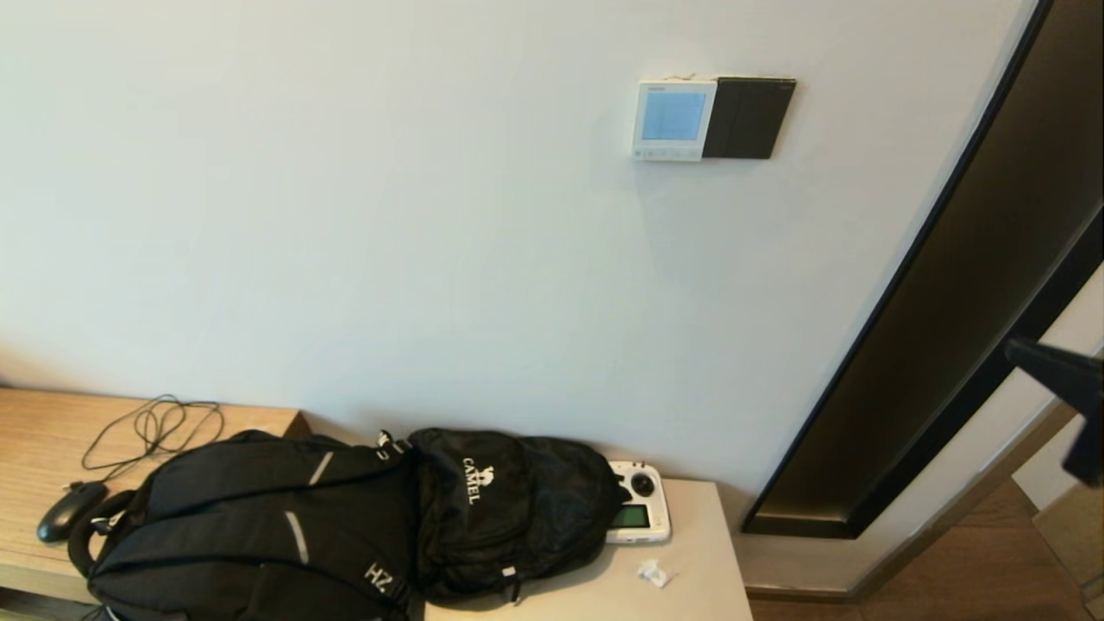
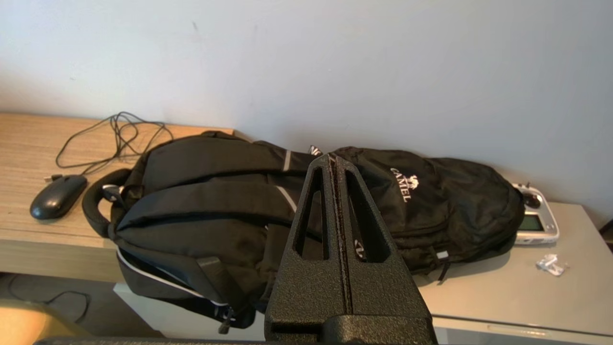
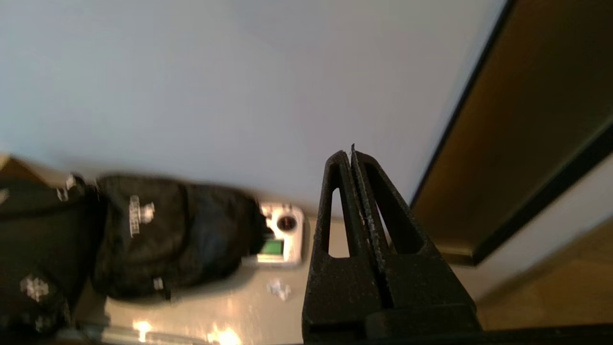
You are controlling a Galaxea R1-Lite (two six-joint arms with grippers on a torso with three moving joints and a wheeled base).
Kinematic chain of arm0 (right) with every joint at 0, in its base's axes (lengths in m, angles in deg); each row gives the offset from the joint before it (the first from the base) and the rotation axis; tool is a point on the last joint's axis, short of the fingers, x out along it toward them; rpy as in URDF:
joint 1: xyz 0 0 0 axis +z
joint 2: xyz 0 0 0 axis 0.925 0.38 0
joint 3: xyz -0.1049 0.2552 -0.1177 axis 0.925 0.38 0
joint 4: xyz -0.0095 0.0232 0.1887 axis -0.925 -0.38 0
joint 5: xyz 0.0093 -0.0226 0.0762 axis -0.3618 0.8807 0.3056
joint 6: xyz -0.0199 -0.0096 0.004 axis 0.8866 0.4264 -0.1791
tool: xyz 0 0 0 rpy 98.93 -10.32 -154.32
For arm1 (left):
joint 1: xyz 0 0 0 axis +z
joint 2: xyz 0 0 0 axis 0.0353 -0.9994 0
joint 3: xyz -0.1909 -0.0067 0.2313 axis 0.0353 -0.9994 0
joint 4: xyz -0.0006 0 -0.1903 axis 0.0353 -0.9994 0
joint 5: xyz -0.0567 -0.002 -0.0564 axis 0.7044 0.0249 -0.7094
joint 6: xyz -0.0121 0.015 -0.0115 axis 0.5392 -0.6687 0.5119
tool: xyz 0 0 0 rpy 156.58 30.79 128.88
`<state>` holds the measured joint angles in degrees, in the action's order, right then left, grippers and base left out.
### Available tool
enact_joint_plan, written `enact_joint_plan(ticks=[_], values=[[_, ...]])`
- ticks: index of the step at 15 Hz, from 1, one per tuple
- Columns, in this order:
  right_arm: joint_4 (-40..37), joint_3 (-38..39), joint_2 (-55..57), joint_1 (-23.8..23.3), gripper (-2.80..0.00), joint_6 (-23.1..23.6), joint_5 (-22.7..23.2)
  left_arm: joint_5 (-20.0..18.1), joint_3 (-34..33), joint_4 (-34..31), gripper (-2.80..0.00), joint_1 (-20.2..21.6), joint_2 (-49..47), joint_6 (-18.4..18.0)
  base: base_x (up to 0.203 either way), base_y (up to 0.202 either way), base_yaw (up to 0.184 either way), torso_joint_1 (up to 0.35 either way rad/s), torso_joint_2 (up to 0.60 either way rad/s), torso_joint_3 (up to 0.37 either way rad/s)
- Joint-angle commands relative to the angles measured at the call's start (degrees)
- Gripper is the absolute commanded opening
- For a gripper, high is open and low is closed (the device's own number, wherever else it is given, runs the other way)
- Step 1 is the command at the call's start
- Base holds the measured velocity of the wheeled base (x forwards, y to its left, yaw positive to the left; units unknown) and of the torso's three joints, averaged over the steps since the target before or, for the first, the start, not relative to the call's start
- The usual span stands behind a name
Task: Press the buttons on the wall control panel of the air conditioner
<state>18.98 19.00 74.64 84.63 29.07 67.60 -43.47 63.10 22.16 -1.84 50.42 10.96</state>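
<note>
High on the wall, wall control panel (image 1: 674,120) facing outward, buttons (image 1: 666,153) seemingly running sideways; right gripper (image 3: 353,155) pinched together.

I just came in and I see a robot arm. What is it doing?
Nothing is being touched yet. The right gripper is shut and up in the air at the right edge, far below the wall control panel and its buttons. The left gripper, also shut, hangs over the black backpacks on the desk.

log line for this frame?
small white square wall control panel: untouched | right tool: shut, low, far from panel | left tool: shut, over black backpack
</note>
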Motion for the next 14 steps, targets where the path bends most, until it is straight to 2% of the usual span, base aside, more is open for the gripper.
enact_joint_plan(ticks=[1,4,6,9,14], values=[[-1.82,8.74,-13.49,-3.64,-2.80,0.24,2.82,0.00,0.00,0.02,-2.80,0.08,0.02,0.03,0.000,0.000,0.000,0.000,0.00,0.000],[-5.56,20.05,-24.01,-13.86,-2.80,0.68,13.67,0.04,0.00,0.02,-2.80,-0.01,0.02,0.03,0.000,0.000,0.000,0.000,0.00,0.000],[-6.39,25.20,-28.75,-16.16,-2.80,1.16,17.48,0.01,0.00,0.02,-2.80,-0.01,0.02,0.03,0.000,0.000,0.000,0.000,0.00,0.000],[-7.87,31.22,-35.96,-17.04,-2.80,2.72,18.64,-0.04,0.00,0.02,-2.80,-0.01,0.02,0.03,0.000,0.000,0.000,0.000,0.00,0.000],[-15.82,30.25,-45.53,-16.89,-2.80,3.25,17.38,-0.02,0.00,0.02,-2.80,-0.01,0.02,0.03,0.000,0.000,0.000,0.000,0.00,0.000]])
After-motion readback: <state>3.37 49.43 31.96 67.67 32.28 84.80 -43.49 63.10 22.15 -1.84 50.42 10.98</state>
